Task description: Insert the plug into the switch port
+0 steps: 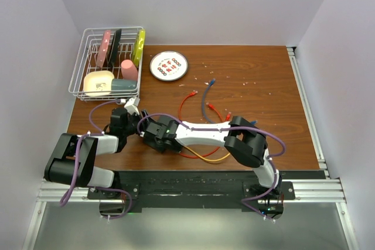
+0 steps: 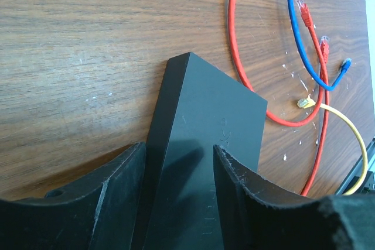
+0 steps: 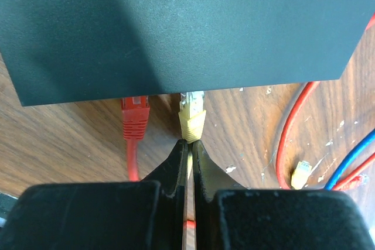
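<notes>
We see soft, even light from above. The left claw (image 2: 177, 150) throws a dim shadow on the switch (image 2: 211, 109); the right claw (image 3: 189, 143) blurs near the lens, while the plug (image 3: 191, 118) is sharp. The surface (image 2: 88, 57) shows faint sheen.

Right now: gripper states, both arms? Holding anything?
Left gripper: part open around the switch, one finger on each side.
Right gripper: closed on the tail of the yellow plug, which is at the switch's port edge.
</notes>
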Motion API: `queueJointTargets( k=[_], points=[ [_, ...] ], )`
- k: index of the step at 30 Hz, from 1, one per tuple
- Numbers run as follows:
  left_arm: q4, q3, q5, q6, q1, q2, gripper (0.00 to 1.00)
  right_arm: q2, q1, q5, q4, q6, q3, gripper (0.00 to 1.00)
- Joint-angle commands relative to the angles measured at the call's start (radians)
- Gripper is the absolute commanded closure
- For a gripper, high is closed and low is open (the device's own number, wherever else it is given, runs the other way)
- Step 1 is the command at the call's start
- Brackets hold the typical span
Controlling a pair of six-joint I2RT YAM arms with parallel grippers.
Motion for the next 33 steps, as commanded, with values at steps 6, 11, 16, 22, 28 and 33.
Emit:
queueJointTargets(
  k=[6,11,16,22,28,33],
  points=[
    [0.053,-0.015,0.073,-0.032,-0.005,0.002,0.45,0.030,0.016,0.053,0.076,-0.024,0.041,1.00],
    [0.048,-0.018,0.067,-0.032,-0.005,-0.005,0.45,0.008,0.019,0.093,0.115,-0.014,0.012,1.00],
    [0.015,-0.014,0.036,-0.023,-0.005,-0.065,0.41,-0.094,0.019,0.076,0.161,-0.007,-0.080,1.00],
    [-0.054,-0.024,-0.040,0.011,-0.005,-0.218,0.29,-0.279,0.019,0.018,0.291,0.033,-0.219,1.00],
    [-0.051,-0.066,-0.054,0.017,-0.005,-0.403,0.24,-0.374,0.016,0.021,0.348,0.039,-0.256,1.00],
    [0.126,-0.129,0.102,-0.037,-0.006,-0.478,0.27,-0.446,-0.004,-0.030,0.415,0.056,-0.285,1.00]
  ],
)
